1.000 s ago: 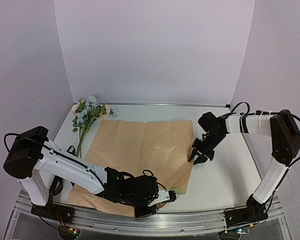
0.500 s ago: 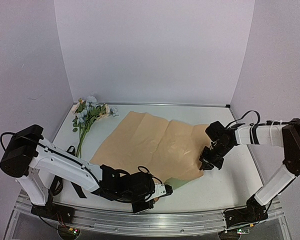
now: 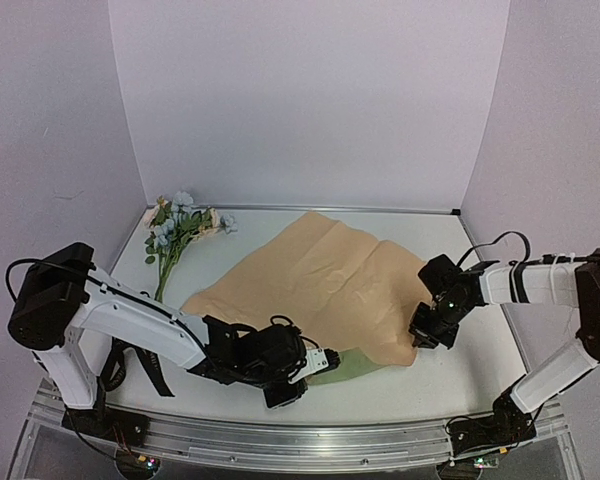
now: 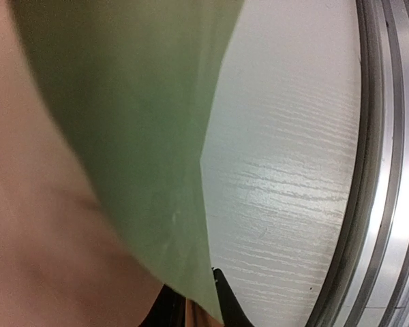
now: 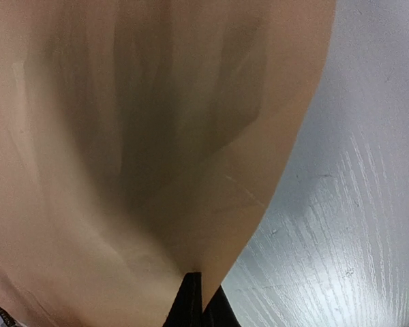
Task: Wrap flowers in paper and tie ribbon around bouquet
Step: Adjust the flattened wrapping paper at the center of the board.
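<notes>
Paper (image 3: 320,275) lies tan face up between the arms: thin, light, limp, likely to crease or tear if tugged. Left gripper (image 3: 318,364) pinches near corner, green underside showing; right gripper (image 3: 418,338) pinches right edge. Corner and edge judged best hold. Flowers (image 3: 175,232) far left, apart
</notes>
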Controlling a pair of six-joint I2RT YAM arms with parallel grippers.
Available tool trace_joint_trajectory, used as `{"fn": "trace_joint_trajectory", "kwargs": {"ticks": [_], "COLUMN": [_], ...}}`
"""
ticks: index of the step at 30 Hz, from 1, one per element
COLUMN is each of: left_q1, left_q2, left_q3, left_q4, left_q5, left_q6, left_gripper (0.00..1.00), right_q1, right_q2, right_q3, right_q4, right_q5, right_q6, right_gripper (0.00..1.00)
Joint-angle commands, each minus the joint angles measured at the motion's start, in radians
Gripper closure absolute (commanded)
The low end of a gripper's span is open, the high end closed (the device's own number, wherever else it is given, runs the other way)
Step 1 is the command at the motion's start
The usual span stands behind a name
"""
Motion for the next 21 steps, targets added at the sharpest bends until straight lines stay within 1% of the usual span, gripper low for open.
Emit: {"fn": "trace_joint_trajectory", "kwargs": {"ticks": [1, 2, 3, 5, 11, 12, 13, 15, 18, 21], "left_q1": [-0.004, -0.004, -0.004, -0.004, -0.002, 0.001, 0.005, 0.008, 0.017, 0.049], "left_q2": [-0.005, -0.015, -0.028, -0.059, -0.222, -0.250, -0.279, -0.323, -0.371, -0.394], "left_q3": [0.020, 0.011, 0.001, -0.020, -0.125, -0.144, -0.162, -0.198, -0.234, -0.257], "left_q4": [-0.027, -0.024, -0.022, -0.019, 0.018, 0.029, 0.040, 0.065, 0.090, 0.093], "left_q5": [0.032, 0.036, 0.041, 0.052, 0.116, 0.127, 0.139, 0.163, 0.178, 0.136], "left_q6": [-0.028, -0.039, -0.046, -0.092, -0.198, -0.219, -0.240, -0.269, -0.321, -0.385], "left_gripper": [0.75, 0.64, 0.56, 0.46, 0.33, 0.31, 0.29, 0.25, 0.23, 0.23], "right_q1": [-0.004, -0.006, -0.005, -0.006, -0.001, -0.001, -0.001, 0.007, 0.033, 0.070], "right_q2": [0.051, 0.053, 0.051, 0.038, -0.056, -0.080, -0.104, -0.137, -0.173, -0.193], "right_q3": [0.073, 0.075, 0.072, 0.055, -0.040, -0.053, -0.064, -0.077, -0.082, -0.095], "right_q4": [-0.003, -0.006, -0.009, -0.015, -0.025, -0.036, -0.047, -0.069, -0.119, -0.132], "right_q5": [-0.006, -0.013, -0.015, -0.014, -0.014, -0.011, -0.010, -0.019, -0.021, -0.017], "right_q6": [-0.028, -0.027, -0.024, -0.012, 0.024, 0.020, 0.014, -0.002, -0.027, -0.026], "right_gripper": [0.95, 0.92, 0.87, 0.76, 0.45, 0.42, 0.39, 0.38, 0.37, 0.36]}}
